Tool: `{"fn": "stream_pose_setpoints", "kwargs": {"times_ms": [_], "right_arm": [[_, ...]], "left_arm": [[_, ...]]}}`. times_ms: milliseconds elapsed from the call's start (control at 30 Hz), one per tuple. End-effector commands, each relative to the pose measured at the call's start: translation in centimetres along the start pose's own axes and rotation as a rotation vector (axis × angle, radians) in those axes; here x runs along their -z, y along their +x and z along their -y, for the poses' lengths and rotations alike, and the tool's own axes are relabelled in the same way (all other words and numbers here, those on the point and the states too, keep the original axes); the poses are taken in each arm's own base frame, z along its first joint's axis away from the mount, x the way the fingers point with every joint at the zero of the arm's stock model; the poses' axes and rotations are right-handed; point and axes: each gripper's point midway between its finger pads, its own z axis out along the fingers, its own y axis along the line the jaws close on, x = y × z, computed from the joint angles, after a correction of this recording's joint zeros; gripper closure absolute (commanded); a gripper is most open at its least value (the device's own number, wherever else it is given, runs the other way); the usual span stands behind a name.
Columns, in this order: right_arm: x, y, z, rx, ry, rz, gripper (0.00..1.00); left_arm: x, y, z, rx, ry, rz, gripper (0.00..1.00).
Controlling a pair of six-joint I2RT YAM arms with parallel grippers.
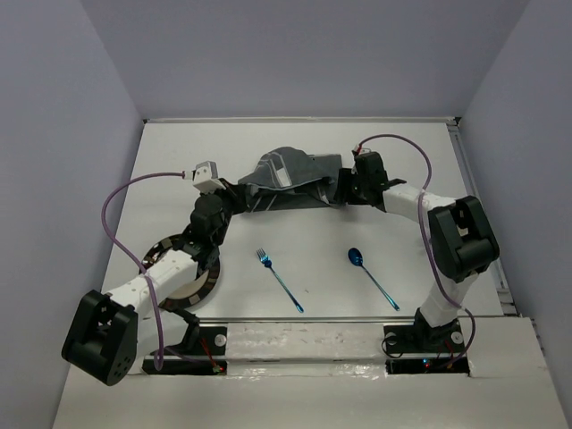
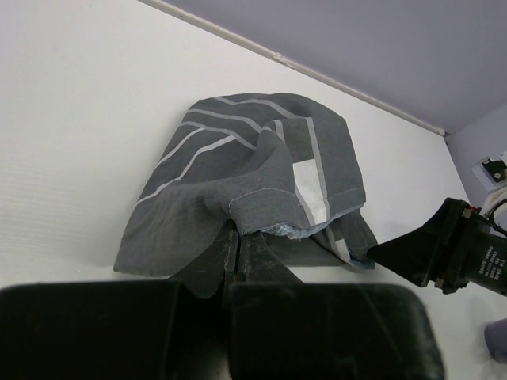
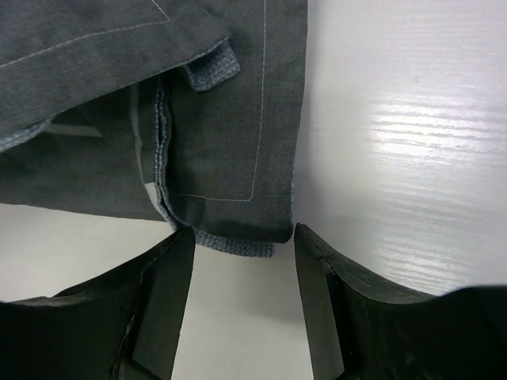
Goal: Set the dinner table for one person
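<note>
1. The white table (image 1: pixel 179 170) fills my overhead view from the arm bases at the near edge to the back wall. Everything below lies on it.
2. Far left, a dark-rimmed plate (image 1: pixel 157 248) sits at the near left, partly under the left arm.
3. The left pincer (image 1: pixel 237 198) is at the left edge of the placemat (image 1: pixel 290 177). On its wrist camera the jaws are pressed fully together on a raised fold of the cloth (image 2: pixel 238 237), so it has hold of the placemat.
4. The placemat is dark grey with pale stripes. It lies crumpled and folded over itself at the middle rear of the table (image 2: pixel 79 119), between the two pincers, with its near edge bunched up at the held fold (image 2: pixel 238 158).
5. A blue fork (image 1: pixel 279 279) lies near the front centre, tines pointing away from me, well apart from the placemat.
6. The right pincer (image 1: pixel 340 191) is at the placemat's right edge. On its wrist camera the jaws stand partly apart and grip nothing (image 3: pixel 243 233). A stitched corner of the cloth (image 3: pixel 230 142) sits just ahead of the gap, flat on the table (image 3: pixel 396 119). I cannot tell whether either finger touches the hem.
7. A blue spoon (image 1: pixel 371 277) lies right of the fork and roughly parallel to it, bowl pointing away from me.
</note>
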Motion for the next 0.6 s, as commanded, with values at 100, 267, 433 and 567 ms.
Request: {"fn": "stream_pose_setpoints", "kwargs": {"times_ms": [100,267,433,567], "right_arm": [[-1.1,-2.0,-0.4,-0.032,-0.007,0.063,0.44],[-1.2,-1.7,-0.3,-0.039,-0.005,0.055,0.49],[-1.4,-0.7,-0.7,-0.055,-0.027,0.019,0.54],[-1.3,-0.5,-0.6,-0.058,-0.025,0.016,0.58]], "left_arm": [[0.3,-1.8,0.9,0.023,0.042,0.073,1.0],[0.1,-1.6,0.9,0.019,0.042,0.068,1.0],[0.0,-1.7,1.0,0.019,0.047,0.068,1.0],[0.1,-1.6,0.9,0.019,0.045,0.069,1.0]]}}
